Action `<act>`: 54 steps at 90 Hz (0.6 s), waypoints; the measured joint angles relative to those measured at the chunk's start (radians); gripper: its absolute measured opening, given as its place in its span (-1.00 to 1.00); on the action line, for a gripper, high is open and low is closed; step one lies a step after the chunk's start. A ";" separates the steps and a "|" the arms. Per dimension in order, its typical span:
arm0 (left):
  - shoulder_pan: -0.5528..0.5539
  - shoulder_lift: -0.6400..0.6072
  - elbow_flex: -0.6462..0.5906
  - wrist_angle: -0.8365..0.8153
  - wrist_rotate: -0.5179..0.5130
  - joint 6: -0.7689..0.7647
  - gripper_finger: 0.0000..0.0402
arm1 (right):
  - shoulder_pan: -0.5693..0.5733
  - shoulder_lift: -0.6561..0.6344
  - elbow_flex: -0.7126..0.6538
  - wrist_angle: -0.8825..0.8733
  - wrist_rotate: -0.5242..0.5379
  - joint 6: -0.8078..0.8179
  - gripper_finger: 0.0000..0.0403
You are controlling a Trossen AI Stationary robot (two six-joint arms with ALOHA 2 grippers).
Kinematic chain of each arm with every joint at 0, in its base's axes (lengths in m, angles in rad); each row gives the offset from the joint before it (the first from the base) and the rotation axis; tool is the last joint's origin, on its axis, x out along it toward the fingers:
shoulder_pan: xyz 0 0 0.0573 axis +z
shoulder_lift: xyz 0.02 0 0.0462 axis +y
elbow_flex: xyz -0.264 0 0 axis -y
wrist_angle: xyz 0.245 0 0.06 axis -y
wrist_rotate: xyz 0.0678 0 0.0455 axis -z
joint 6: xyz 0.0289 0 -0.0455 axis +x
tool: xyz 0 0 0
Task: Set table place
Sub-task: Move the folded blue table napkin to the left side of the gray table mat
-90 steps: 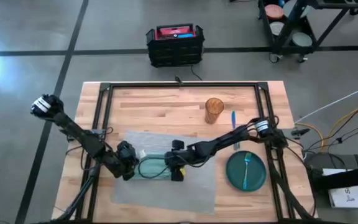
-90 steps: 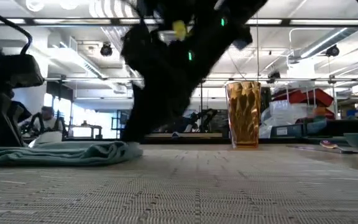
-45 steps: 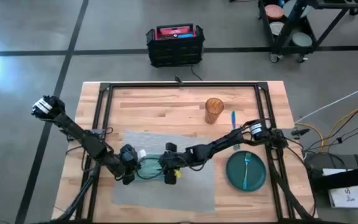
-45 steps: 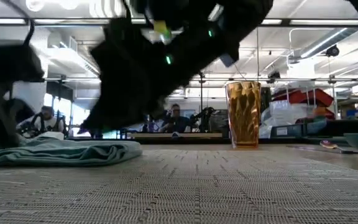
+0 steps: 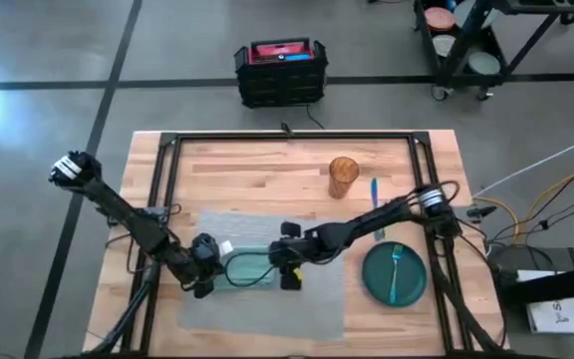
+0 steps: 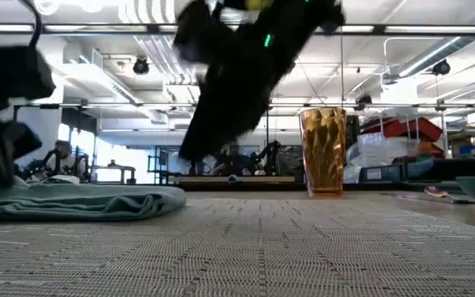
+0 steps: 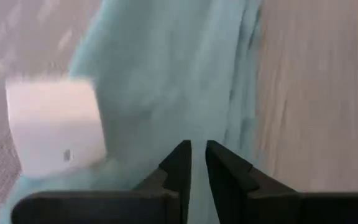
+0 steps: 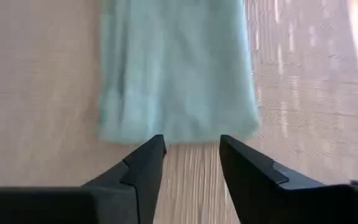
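Note:
A light teal napkin (image 5: 250, 267) lies folded in a long strip on the grey woven placemat (image 5: 307, 304), in the middle of the wooden table (image 5: 257, 170). My left gripper (image 7: 197, 163) is at the napkin's left end, its fingers almost together with teal cloth beneath them. My right gripper (image 8: 191, 142) stands open just off the napkin's right end (image 8: 179, 127), raised above the mat in the low view (image 6: 195, 148), touching nothing. The dark green plate (image 5: 412, 289) sits on the wood to the right of the placemat. My left gripper is over the napkin near its left end (image 7: 197, 134), coming down at it from above. How many layers it has cannot be told. The napkin lies flat and slack on the placemat (image 6: 72, 202).
A teal fork (image 5: 396, 267) lies on the plate. An amber cup (image 5: 343, 177) and a blue utensil (image 5: 374, 191) stand on the wood behind it. A small white block (image 7: 55, 124) lies beside the napkin near my left gripper. Bare placemat stretches toward the near edge.
My right gripper has gone along the napkin toward the table's left, then back toward the right and up. It now stands clear of the napkin's right end. The napkin has stayed flat on the placemat.

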State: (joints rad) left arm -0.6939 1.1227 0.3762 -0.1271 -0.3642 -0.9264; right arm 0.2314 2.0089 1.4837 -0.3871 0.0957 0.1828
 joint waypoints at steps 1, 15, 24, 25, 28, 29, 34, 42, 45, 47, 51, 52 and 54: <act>0.001 -0.003 0.003 -0.005 -0.006 0.000 -0.82 | 0.001 -0.008 0.000 -0.012 -0.002 0.000 -0.29; 0.003 -0.029 0.081 -0.082 -0.035 0.000 -0.82 | 0.004 -0.095 -0.030 -0.094 -0.022 0.023 -0.28; 0.004 -0.028 0.134 -0.136 -0.066 0.031 -0.82 | 0.005 -0.126 -0.068 -0.123 -0.027 0.087 -0.23; 0.004 -0.027 0.139 -0.136 -0.072 0.038 -0.82 | 0.007 -0.129 -0.074 -0.125 -0.027 0.096 -0.22; 0.004 -0.026 0.154 -0.135 -0.093 0.062 -0.82 | 0.011 -0.137 -0.095 -0.129 -0.026 0.123 -0.19; 0.004 -0.025 0.159 -0.134 -0.099 0.071 -0.82 | 0.012 -0.140 -0.103 -0.130 -0.026 0.130 -0.18; 0.006 -0.022 0.183 -0.133 -0.130 0.110 -0.82 | 0.024 -0.152 -0.147 -0.129 -0.024 0.172 -0.13; 0.012 -0.022 0.218 -0.133 -0.163 0.162 -0.82 | 0.052 -0.169 -0.228 -0.078 -0.021 0.225 -0.04; 0.019 -0.022 0.231 -0.133 -0.179 0.182 -0.81 | 0.062 -0.174 -0.262 -0.053 -0.020 0.244 -0.01; 0.025 -0.022 0.238 -0.132 -0.193 0.191 -0.81 | 0.069 -0.176 -0.283 -0.030 -0.019 0.253 0.01; 0.040 -0.022 0.251 -0.131 -0.219 0.201 -0.78 | 0.080 -0.181 -0.327 0.034 -0.014 0.271 0.04; 0.044 -0.022 0.254 -0.132 -0.223 0.204 -0.76 | 0.083 -0.182 -0.338 0.053 -0.013 0.273 0.05; 0.053 -0.022 0.259 -0.132 -0.226 0.207 -0.74 | 0.089 -0.182 -0.357 0.085 -0.006 0.279 0.07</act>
State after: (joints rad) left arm -0.6405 1.1007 0.6354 -0.2595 -0.5906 -0.7191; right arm 0.3203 1.8268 1.1268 -0.3023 0.0894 0.4615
